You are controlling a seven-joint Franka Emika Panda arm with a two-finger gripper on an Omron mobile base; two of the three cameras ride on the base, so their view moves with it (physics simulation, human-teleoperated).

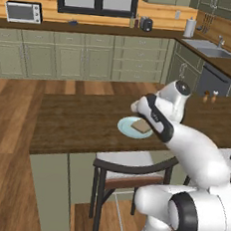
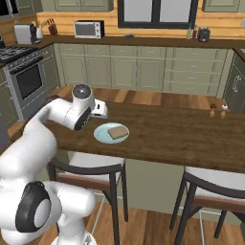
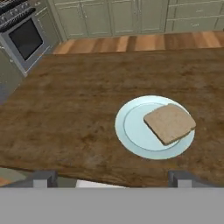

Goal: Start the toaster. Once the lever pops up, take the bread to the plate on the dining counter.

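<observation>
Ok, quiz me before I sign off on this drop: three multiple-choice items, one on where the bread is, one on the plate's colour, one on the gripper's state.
1. Where is the bread?
A. lying on the plate
B. bare on the dining counter
C. between the gripper's fingers

2. What colour is the plate?
A. dark red
B. pale blue-white
C. black

3. How does the gripper stand?
A. shut on the bread
B. shut on nothing
C. open, holding nothing

Answers:
1. A: the slice rests on the dish, toward one side, on the dining counter.
2. B: the hand view shows a pale blue-white round dish.
3. C: the finger tips sit wide apart, with the bread clear of them.
</observation>
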